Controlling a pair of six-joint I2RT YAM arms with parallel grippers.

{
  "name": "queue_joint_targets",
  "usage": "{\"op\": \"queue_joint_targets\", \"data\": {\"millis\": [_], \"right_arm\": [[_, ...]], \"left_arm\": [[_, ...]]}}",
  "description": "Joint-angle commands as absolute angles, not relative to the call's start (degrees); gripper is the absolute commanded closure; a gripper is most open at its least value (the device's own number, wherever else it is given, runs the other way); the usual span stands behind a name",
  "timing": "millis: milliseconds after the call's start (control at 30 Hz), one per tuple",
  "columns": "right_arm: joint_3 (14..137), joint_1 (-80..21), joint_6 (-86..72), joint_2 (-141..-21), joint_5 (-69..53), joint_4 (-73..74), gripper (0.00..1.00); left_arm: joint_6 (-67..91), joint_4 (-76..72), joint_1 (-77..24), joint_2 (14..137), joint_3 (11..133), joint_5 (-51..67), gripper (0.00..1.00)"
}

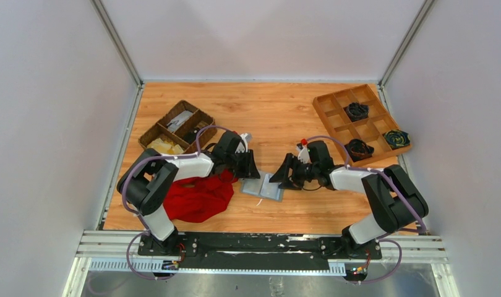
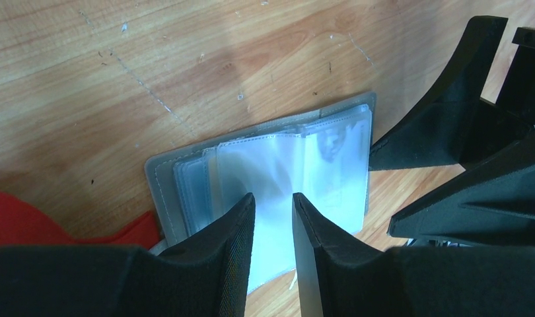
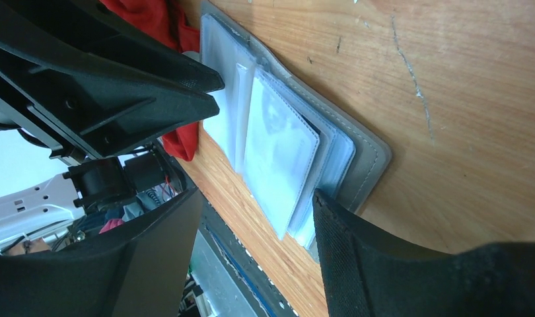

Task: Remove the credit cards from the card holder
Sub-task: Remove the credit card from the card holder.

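Small grey bifold card holder (image 1: 262, 187) lying open on wooden table (image 1: 279, 111), mid-front, clear plastic sleeves (image 2: 271, 158) fanned upward. Flanked by 2 black grippers: left gripper (image 2: 273, 201) narrowly parted over 1 sleeve, pinching or not cannot tell; right gripper (image 3: 255, 195) spread wide at holder's edge. Crumpled red cloth (image 1: 198, 198) just left

The left arm (image 1: 186, 166) and right arm (image 1: 352, 178) are showing black joints, white link covers, looping purple cables (image 1: 129, 173), and black wedge-shaped fingers (image 2: 212, 257).
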State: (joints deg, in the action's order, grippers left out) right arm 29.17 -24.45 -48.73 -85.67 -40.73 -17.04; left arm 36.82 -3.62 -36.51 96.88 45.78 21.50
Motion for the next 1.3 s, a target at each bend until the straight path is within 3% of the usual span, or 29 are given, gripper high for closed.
{"op": "queue_joint_targets", "data": {"millis": [0,633,1033,1267], "right_arm": [[29.8,-26.0,-49.0,-85.0,-42.0,-18.5,0.34],[38.3,-31.4,-46.5,-86.0,-43.3,-16.7,0.34],[45.5,-34.2,-46.8,-95.6,-44.4,-19.6,0.34],[43.2,-32.8,-44.1,-89.4,-39.5,-13.3,0.35]], "left_arm": [[34.5,0.3,-36.7,100.2,45.4,19.1,0.66],[34.2,0.3,-35.7,96.0,45.5,21.2,0.66],[26.6,15.3,-28.6,89.4,50.0,18.2,0.66],[27.4,15.7,-28.6,87.2,52.0,21.8,0.66]]}}
